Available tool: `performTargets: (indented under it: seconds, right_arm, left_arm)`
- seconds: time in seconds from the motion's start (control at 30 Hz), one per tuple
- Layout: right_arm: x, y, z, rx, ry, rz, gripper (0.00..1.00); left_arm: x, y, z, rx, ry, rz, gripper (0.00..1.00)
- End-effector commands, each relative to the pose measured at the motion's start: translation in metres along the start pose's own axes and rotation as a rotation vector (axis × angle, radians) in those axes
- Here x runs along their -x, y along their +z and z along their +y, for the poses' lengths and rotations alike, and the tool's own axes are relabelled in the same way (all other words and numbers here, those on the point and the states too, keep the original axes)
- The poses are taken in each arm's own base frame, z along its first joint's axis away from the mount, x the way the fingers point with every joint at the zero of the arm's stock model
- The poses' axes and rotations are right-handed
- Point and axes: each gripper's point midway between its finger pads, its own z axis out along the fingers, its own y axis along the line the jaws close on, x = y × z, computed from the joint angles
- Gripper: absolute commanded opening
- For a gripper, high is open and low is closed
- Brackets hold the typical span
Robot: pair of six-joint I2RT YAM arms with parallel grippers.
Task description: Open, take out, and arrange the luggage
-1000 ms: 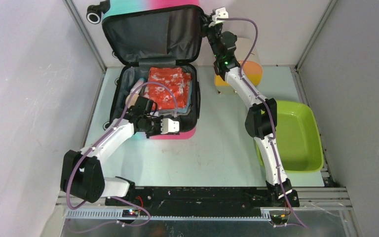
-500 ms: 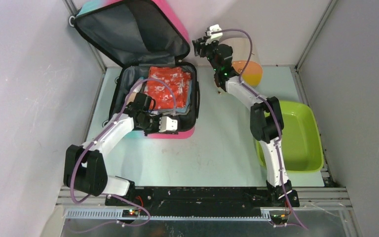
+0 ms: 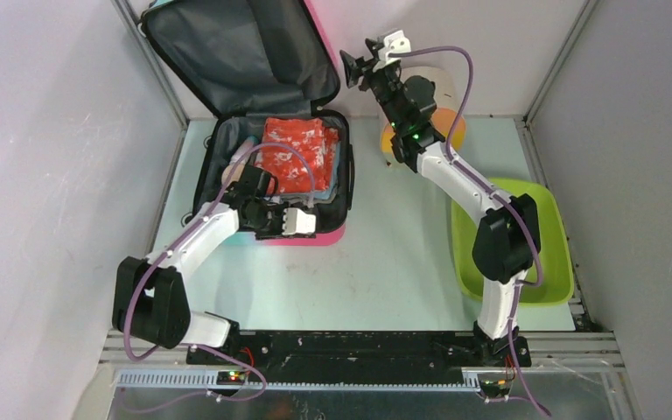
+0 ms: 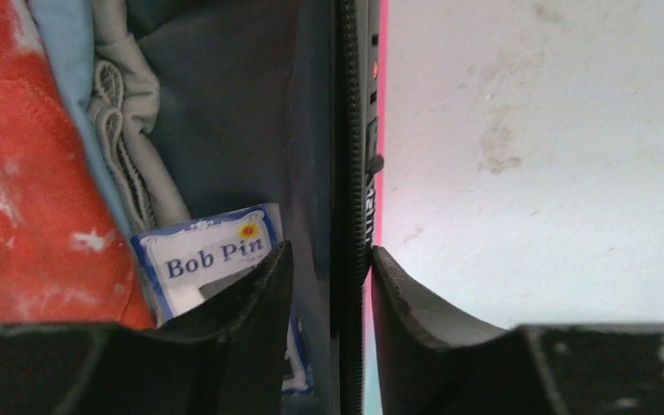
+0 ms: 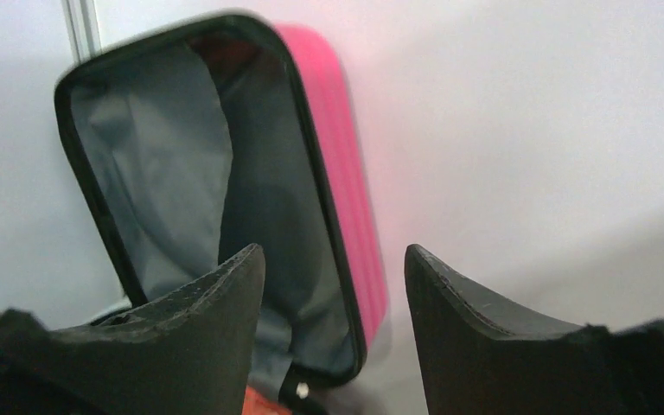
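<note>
A lime-green plastic tray (image 3: 549,229) lies at the right side of the pale green desk (image 3: 394,254). A beige cylinder with an orange face (image 3: 451,129) stands behind it, near the back wall.

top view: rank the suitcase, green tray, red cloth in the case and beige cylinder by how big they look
1. suitcase, lid open
2. lime-green tray
3. red-orange folded cloth
4. beige cylinder, unsure: the right arm hides much of it
</note>
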Motion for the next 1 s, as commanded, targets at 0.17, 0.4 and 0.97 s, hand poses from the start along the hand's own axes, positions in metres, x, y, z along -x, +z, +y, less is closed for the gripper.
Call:
performTargets:
  seconds: [0.17, 0.4, 0.97]
  right_arm:
    - [-0.01, -0.057, 0.002, -0.101, 0.062, 0.187, 0.67]
    - [-0.007, -0.145, 0.01, -0.181, 0.12, 0.515, 0.86]
    - [-0.031, -0.375, 0.026, -0.473, 0.44, 1.116, 0.99]
  left_arm:
    - [0.001, -0.059, 0.077, 0.424, 0.07, 0.167, 0.98]
    - [0.052, -0.098, 0.073, 0.515, -0.037, 0.032, 1.0]
    - [0.088, -0.175, 0.045, 0.698, -1.086, -0.322, 1.0]
